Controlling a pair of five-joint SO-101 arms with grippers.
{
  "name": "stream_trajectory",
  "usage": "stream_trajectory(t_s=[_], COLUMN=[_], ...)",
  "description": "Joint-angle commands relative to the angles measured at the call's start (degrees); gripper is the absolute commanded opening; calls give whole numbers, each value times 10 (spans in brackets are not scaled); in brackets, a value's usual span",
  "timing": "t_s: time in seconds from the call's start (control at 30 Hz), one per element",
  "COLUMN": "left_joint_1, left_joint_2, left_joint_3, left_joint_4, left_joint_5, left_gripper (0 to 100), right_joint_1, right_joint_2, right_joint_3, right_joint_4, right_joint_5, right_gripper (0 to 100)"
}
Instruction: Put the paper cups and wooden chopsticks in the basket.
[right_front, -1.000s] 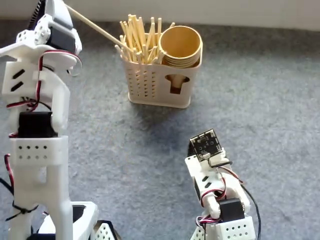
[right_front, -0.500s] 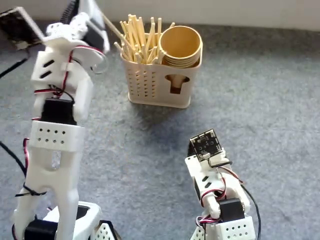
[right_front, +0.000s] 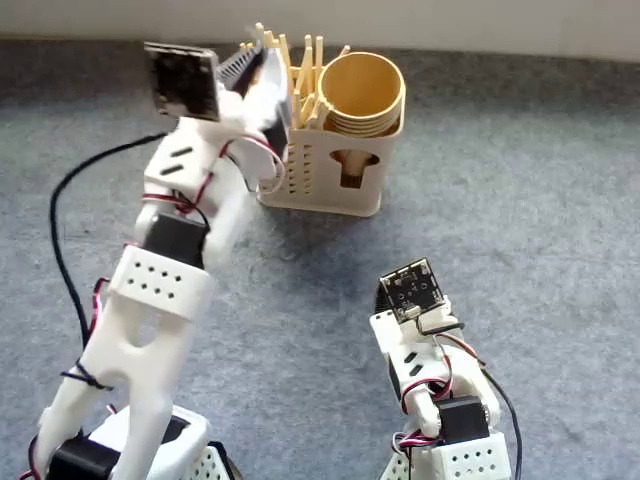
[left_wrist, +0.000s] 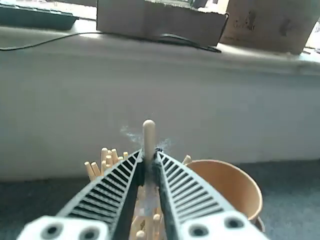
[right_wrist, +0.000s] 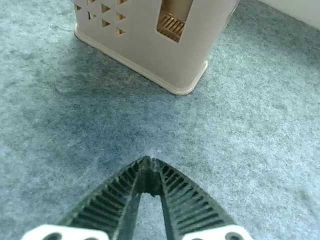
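Observation:
The cream basket (right_front: 318, 172) stands at the back of the grey mat. Its one compartment holds stacked paper cups (right_front: 362, 92), the other a bundle of wooden chopsticks (right_front: 304, 82). My left gripper (right_front: 266, 78) hangs over the chopstick compartment, shut on one chopstick (left_wrist: 148, 134) that stands upright between its fingers (left_wrist: 120, 182). Below it in the left wrist view are the bundle's tips (left_wrist: 104, 161) and the cup rim (left_wrist: 227, 184). My right gripper (right_wrist: 146, 164) is shut on nothing, low over the mat a little in front of the basket (right_wrist: 135, 47).
A pale wall runs along the back edge of the mat right behind the basket. The right arm (right_front: 425, 370) sits at the front middle. Bare mat lies to the right of the basket and between the two arms.
The left arm has swung from the far left to over the basket, carrying the chopstick. The right arm has kept still.

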Motion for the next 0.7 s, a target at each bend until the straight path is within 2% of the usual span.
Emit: stream_trajectory(t_s=[0.0,0.27,0.47,0.67], left_joint_1=[24,8,1,-1], left_joint_2=[-1,-1,-1,-7], left_joint_3=[25,56,57,15], left_joint_4=[-13,-14,-12,-11], left_joint_5=[-21,-16,-16,-16], left_gripper=[6,24,182,130], right_joint_1=[-4,-4,-4,-4], right_joint_2=[-7,-7,-7,-7], right_joint_3=[43,44,44,44], right_joint_4=[-17,-17,-17,-17], right_joint_5=[5,5,5,6], right_gripper=[6,6,6,6])
